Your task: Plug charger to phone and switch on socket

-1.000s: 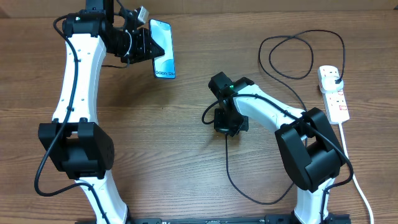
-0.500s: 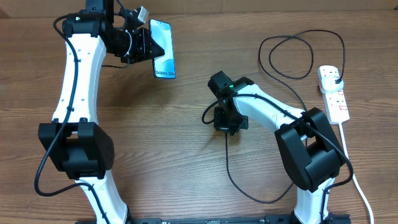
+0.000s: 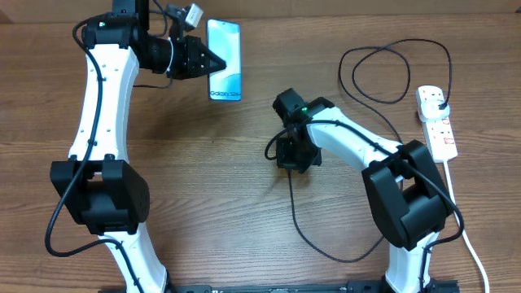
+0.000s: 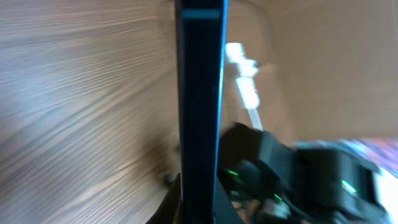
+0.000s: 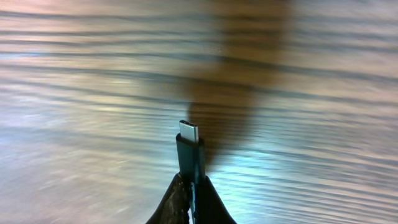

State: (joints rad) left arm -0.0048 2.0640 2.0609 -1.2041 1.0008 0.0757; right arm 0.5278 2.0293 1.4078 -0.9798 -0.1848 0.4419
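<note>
Pinching the phone (image 3: pixel 225 57) by its edge above the table (image 3: pixel 203 195), the left gripper (image 3: pixel 216 63) stood well apart from the right gripper (image 3: pixel 291 156), which was clamped on the charger (image 5: pixel 188 148) tip. The charger's cable looped toward the socket (image 3: pixel 440 130) at the far right.

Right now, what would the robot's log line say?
left gripper: holds phone | right gripper: holds charger plug | socket: not touched
</note>
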